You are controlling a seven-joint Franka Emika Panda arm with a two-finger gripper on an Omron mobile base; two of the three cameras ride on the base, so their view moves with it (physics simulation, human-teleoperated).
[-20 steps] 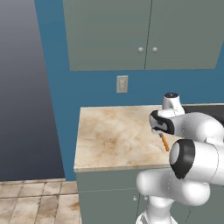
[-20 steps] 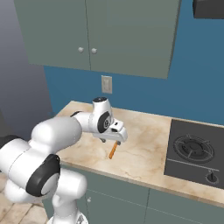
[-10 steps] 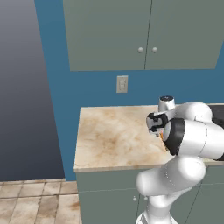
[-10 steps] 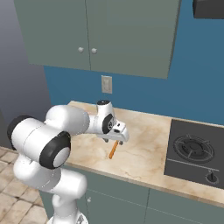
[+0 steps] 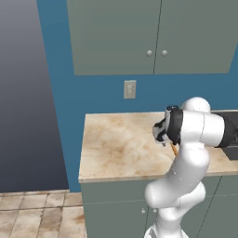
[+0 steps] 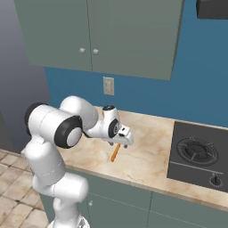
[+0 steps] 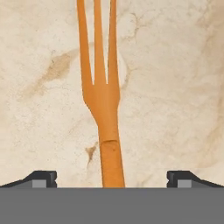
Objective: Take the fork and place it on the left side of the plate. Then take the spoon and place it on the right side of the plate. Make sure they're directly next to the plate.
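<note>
The fork [image 7: 103, 100] is slim and bright orange and lies flat on the marbled counter [image 6: 147, 162]. In the hand view its tines point up the picture, and its handle runs down between my two dark fingertips [image 7: 43, 178]. My gripper [image 7: 111, 178] is open, with one tip on each side of the handle and well apart from it. From the right base view, the gripper [image 6: 126, 141] hangs just over the fork [image 6: 115, 152]. In the left base view the arm hides most of the fork [image 5: 175, 149]. The plate and the spoon are out of view.
A black cooktop [image 6: 196, 153] is set into the counter to the right of the fork. A wall outlet [image 6: 108, 85] and grey-green upper cabinets [image 6: 98, 35] are behind. The counter's left end [image 5: 83, 153] drops to the tiled floor.
The arm's shoulder and elbow have swung round to a more upright pose. The hand has stayed over the fork, sinking slightly. The jaws have stayed open and the fork has not moved.
</note>
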